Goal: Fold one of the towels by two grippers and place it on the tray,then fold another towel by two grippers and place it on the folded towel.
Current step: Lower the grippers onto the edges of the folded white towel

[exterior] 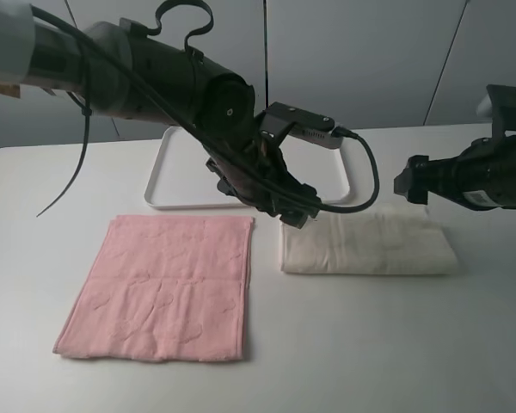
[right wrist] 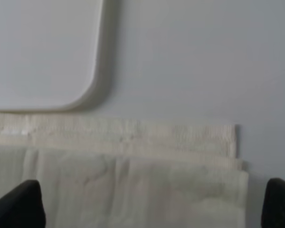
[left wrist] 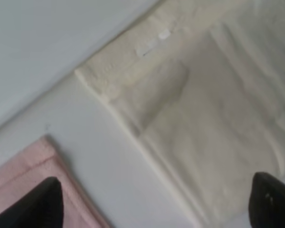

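The cream towel (exterior: 370, 243) lies folded in half on the table, just in front of the tray (exterior: 176, 163). To its left the pink towel (exterior: 163, 284) is spread flat. My left gripper (exterior: 291, 209) hovers over the cream towel's left end. In the left wrist view its fingertips (left wrist: 35, 204) stand wide apart, open, above the cream towel (left wrist: 204, 133) and a corner of the pink towel (left wrist: 19, 171). My right gripper (exterior: 410, 181) hangs behind the cream towel's right end, open too. The right wrist view shows the layered towel edge (right wrist: 133, 180) and a tray corner (right wrist: 42, 52).
The white table (exterior: 370, 344) carries only the tray and the two towels. The left arm's bulk and black cables (exterior: 361, 172) reach across the tray's right half. A grey panelled wall stands behind the table.
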Motion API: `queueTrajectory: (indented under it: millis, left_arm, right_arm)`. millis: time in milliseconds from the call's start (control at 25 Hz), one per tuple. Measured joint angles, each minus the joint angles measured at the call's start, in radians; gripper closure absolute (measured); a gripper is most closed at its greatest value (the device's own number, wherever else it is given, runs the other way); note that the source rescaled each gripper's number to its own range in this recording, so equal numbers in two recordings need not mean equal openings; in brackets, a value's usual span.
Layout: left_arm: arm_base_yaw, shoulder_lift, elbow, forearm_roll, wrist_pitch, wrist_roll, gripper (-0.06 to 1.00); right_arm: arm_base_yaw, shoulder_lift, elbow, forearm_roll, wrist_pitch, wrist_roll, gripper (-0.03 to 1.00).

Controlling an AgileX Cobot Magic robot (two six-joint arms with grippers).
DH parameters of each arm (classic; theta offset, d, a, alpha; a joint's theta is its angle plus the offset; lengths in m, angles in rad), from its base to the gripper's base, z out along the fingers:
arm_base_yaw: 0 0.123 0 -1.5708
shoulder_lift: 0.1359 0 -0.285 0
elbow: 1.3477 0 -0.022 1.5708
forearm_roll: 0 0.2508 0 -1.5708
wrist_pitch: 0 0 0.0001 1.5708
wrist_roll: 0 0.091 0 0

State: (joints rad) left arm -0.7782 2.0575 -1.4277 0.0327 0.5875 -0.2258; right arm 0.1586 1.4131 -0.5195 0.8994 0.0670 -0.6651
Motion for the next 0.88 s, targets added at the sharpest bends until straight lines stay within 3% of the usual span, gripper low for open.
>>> queueTrajectory:
  millis: [160, 360, 680, 880]
  left_arm:
    - [0.072, 0.004, 0.000, -0.082, 0.011, 0.000, -0.05]
    - [0.110, 0.087, -0.109, -0.156, 0.173, 0.078, -0.05]
    - [0.110, 0.204, -0.337, -0.167, 0.325, 0.089, -0.05]
    - [0.101, 0.277, -0.408, -0.149, 0.426, 0.063, -0.06]
  right_arm:
    - [-0.123, 0.051, -0.076, -0.050, 0.194, 0.032, -0.02]
    - [-0.150, 0.136, -0.176, -0.308, 0.358, 0.172, -0.02]
    - [-0.150, 0.165, -0.253, -0.621, 0.457, 0.429, -0.02]
    - [-0.150, 0.193, -0.270, -0.665, 0.493, 0.484, -0.02]
